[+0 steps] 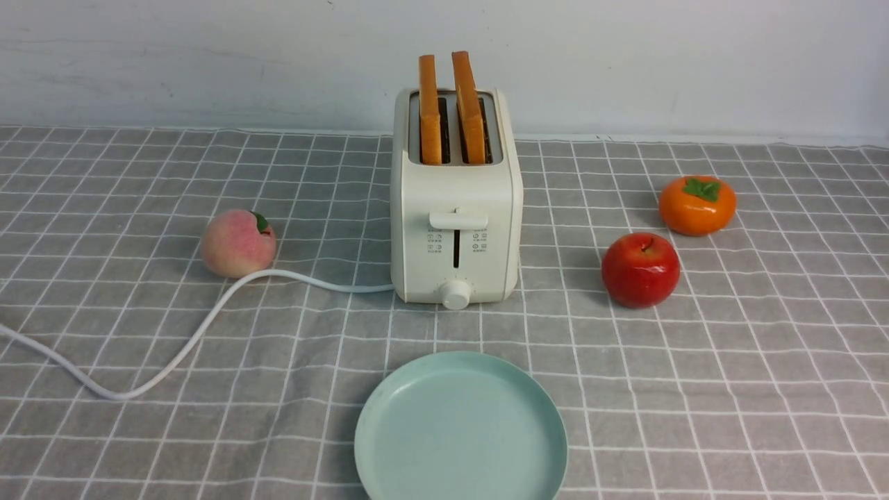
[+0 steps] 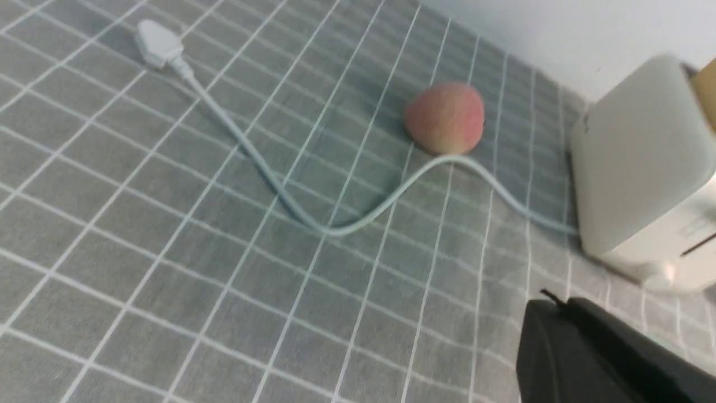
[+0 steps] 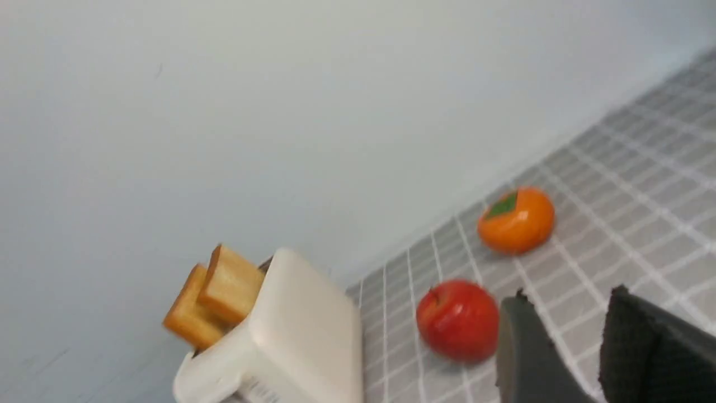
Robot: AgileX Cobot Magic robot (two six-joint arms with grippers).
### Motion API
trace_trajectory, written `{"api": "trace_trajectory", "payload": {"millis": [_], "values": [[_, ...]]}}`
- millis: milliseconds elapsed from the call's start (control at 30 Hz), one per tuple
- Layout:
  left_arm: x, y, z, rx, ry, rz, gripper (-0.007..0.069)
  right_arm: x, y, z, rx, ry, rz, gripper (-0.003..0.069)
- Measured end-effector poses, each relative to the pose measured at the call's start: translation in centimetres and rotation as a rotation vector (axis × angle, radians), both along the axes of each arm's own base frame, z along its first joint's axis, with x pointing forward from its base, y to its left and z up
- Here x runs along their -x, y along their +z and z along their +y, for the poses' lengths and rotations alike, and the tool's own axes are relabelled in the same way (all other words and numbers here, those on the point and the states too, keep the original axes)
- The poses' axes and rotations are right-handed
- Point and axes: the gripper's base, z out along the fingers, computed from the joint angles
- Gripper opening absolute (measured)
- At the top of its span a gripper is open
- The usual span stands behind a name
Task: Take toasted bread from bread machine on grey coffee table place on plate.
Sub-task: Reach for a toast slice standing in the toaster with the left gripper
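Note:
The cream-white bread machine (image 1: 455, 208) stands mid-table on the grey coffee table (image 1: 694, 389). Two slices of toasted bread (image 1: 430, 111) (image 1: 469, 107) stand upright in its slots. The mint-green plate (image 1: 460, 430) lies empty in front of it. Neither gripper shows in the front view. In the left wrist view my left gripper (image 2: 559, 302) is shut with nothing in it, high over the cloth beside the bread machine (image 2: 643, 162). In the right wrist view my right gripper (image 3: 568, 299) is open and empty, off to the side of the bread machine (image 3: 291, 336) and the toasted bread (image 3: 215, 294).
A peach (image 1: 238, 243) lies left of the bread machine, with the white cord (image 1: 180, 347) curling past it to a plug (image 2: 158, 43). A red apple (image 1: 640, 269) and an orange persimmon (image 1: 696, 204) sit to the right. A white wall runs along the back.

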Motion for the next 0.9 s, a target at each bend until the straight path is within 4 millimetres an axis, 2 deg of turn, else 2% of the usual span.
{"api": "trace_trajectory", "payload": {"millis": [100,233,300,367,400,433,500,533,567,633,800,833,900], "values": [[-1.4,1.6,-0.6,-0.014,-0.085,0.070,-0.0014,0.7,2.7,0.7,-0.021,0.097,0.151,0.0162],[-4.4,3.6,-1.9,0.026,-0.217,0.117,-0.0014,1.0,6.8,1.6,0.127,0.248,0.365,0.0083],[-6.3,4.2,-2.7,0.066,-0.295,0.136,-0.0014,0.3,8.5,2.3,0.236,0.360,0.490,0.0041],[-7.3,4.4,-3.0,0.073,-0.328,0.141,-0.0014,-0.1,9.1,2.6,0.278,0.406,0.545,0.0023],[-9.1,4.4,-3.4,0.070,-0.379,0.142,-0.0014,-1.3,9.6,2.9,0.337,0.461,0.633,0.0004],[-9.7,4.4,-3.5,0.078,-0.396,0.140,-0.0014,-1.7,9.6,3.0,0.360,0.474,0.655,0.0001],[-12.5,4.2,-3.9,0.091,-0.434,0.138,-0.0014,-3.5,9.3,3.2,0.400,0.489,0.735,0.0000],[-12.7,4.1,-4.0,0.095,-0.437,0.144,-0.0014,-3.6,9.2,3.2,0.402,0.489,0.741,0.0000],[-14.6,4.1,-4.2,0.119,-0.452,0.142,-0.0014,-4.6,8.8,3.2,0.418,0.489,0.787,0.0000],[-16.8,4.1,-4.8,0.111,-0.486,0.144,-0.0014,-5.3,8.5,3.3,0.425,0.485,0.810,0.0001],[-20.8,4.5,-7.6,0.091,-0.561,0.122,-0.0014,-6.1,8.4,3.3,0.425,0.476,0.796,0.0009],[-20.8,4.7,-7.6,0.089,-0.560,0.114,-0.0014,-6.1,8.5,3.3,0.425,0.475,0.794,0.0010],[-22.9,4.9,-9.2,0.071,-0.589,0.093,-0.0014,-6.3,8.6,3.3,0.423,0.466,0.772,0.0015]]}}
